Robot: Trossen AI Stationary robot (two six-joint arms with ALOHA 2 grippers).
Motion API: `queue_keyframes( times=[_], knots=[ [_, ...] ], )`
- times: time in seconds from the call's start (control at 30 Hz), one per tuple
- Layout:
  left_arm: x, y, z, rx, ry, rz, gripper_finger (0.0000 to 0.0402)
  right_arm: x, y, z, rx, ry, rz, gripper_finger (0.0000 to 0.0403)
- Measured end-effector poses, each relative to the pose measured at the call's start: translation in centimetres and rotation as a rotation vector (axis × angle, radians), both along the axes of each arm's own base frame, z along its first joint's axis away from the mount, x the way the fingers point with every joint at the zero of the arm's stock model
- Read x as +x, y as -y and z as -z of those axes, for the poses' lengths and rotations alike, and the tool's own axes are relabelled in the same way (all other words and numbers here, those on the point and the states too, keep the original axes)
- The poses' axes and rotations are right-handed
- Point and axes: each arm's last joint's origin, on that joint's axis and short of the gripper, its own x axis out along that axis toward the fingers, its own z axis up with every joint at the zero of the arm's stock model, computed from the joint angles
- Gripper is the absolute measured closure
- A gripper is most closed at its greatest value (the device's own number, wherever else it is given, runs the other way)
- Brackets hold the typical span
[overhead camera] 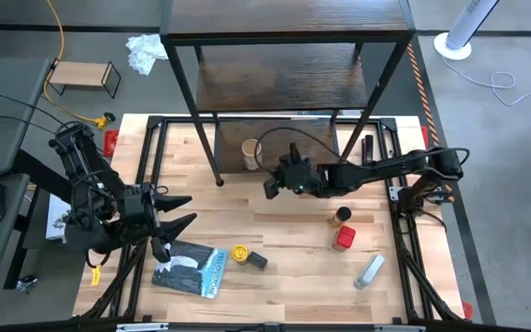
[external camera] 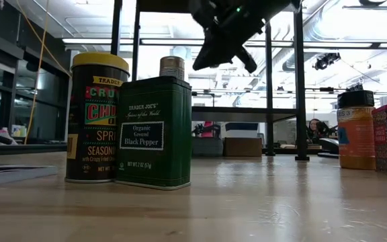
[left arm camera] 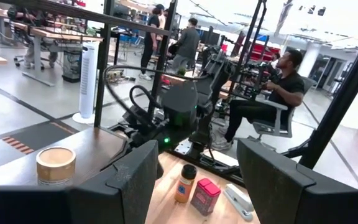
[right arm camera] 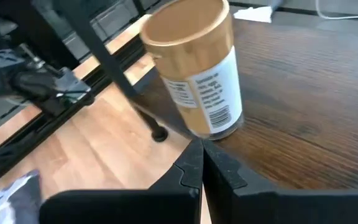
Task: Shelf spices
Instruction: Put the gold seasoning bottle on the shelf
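Two end effectors: right (right arm camera: 201,163) pinched empty, left (overhead camera: 175,214) spread | tan-lidded jar (right arm camera: 194,68) on shelf (right arm camera: 303,93) | wood table (overhead camera: 284,240)

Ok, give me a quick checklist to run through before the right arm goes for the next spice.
1. Tan-lidded jar standing upright on the shelf's lowest board: ok.
2. Right gripper shut and empty, close beside that jar: ok.
3. Brown jar and red container upright on the table, nothing over them in the high view: ok.
4. Yellow-lidded jar and Black Pepper tin stand pressed together, so a clean single grab there: not ok.
5. Left gripper open, hanging over the table's left side clear of the spices: ok.
6. Room left on the board beside the tan-lidded jar: ok.
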Motion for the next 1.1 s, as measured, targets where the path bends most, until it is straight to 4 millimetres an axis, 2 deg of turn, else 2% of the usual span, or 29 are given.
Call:
queue_keyframes(
  times=[0.17, 0.37, 0.63, 0.9, 1.1],
  knots=[
    [0.0, 0.0, 0.0, 0.0, 0.0, 0.0, 0.0183, 0.7, 0.7, 1.4, 0.026, 0.018, 0.087, 0.0403],
    [0.0, 0.0, 0.0, 0.002, -0.001, 0.0, 0.0183, 2.1, 1.0, 2.5, 0.057, 0.055, 0.014, 0.0403],
    [0.0, 0.0, 0.1, 0.018, -0.01, -0.008, 0.0183, 2.3, 2.4, 2.0, 0.02, 0.122, 0.074, 0.0403],
    [0.0, 0.0, 0.1, 0.004, -0.003, -0.011, 0.0183, 3.9, 3.8, 1.5, 0.067, 0.335, 0.009, 0.0403],
    [0.0, 0.0, 0.2, 0.015, -0.011, -0.011, 0.0183, 3.9, 4.5, 1.2, 0.071, 0.375, -0.002, 0.0403]
  ],
)
